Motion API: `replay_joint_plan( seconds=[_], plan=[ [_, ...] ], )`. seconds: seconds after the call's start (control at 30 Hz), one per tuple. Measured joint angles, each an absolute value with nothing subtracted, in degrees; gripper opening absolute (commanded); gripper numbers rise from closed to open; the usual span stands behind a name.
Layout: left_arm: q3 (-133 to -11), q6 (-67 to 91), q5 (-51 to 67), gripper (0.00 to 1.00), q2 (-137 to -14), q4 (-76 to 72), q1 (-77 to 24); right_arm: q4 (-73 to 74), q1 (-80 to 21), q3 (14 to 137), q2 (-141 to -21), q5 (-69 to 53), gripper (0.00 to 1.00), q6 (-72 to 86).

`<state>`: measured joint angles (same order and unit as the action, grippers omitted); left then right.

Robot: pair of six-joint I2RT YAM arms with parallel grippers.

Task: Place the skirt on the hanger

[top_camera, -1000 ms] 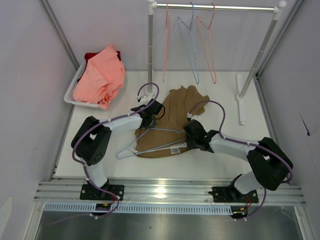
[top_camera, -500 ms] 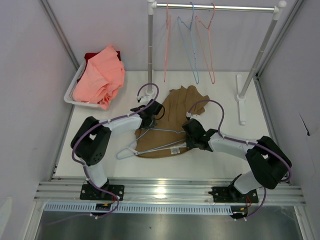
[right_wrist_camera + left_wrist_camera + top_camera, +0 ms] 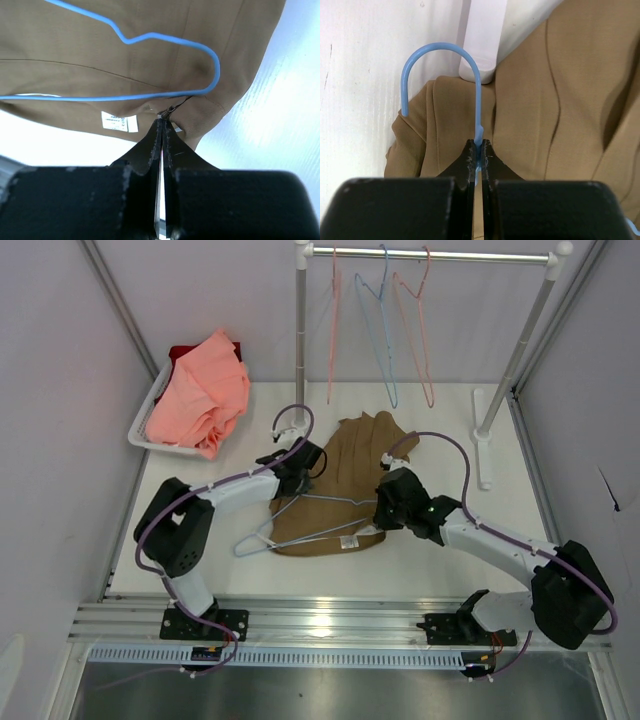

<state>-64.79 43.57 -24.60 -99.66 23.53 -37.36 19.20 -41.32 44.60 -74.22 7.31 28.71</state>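
- Skirt (image 3: 345,465), tan-brown, lies flat in the middle of the white table (image 3: 330,575). Its waistband points to the near edge and its hem to the far edge.
- The pale blue hanger (image 3: 479,100) lies on top of the skirt. One shoulder end reaches past the skirt's left side onto the bare table.
- The left gripper (image 3: 479,150) is closed on the hanger's neck, just under the curved hook.
- The right gripper (image 3: 161,120) is closed too. Its tips pinch the skirt's waistband edge, just beside the small white label (image 3: 119,121).
- At the far left corner a white basket (image 3: 140,430) holds a salmon-pink garment (image 3: 205,390).
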Motion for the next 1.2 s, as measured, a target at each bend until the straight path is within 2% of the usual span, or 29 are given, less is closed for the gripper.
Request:
replay_joint_plan(
  seconds=[0.53, 1.07, 1.2],
  plan=[
    [-57.82, 40.42, -23.90, 0.00, -86.65, 18.06, -37.50, 18.87, -31.40, 44.60, -71.83, -4.95, 0.00, 30.20],
    [-54.59, 40.01, -26.48, 0.00, -83.83, 17.76, -37.58, 15.42, -26.22, 44.47, -71.59, -9.93, 0.00, 31.88],
    [-54.70, 40.07, -26.83, 0.00, -83.96, 18.24, -37.58, 17.80, -28.69, 42.74, -67.53, -8.23, 0.09, 31.05]
  ],
)
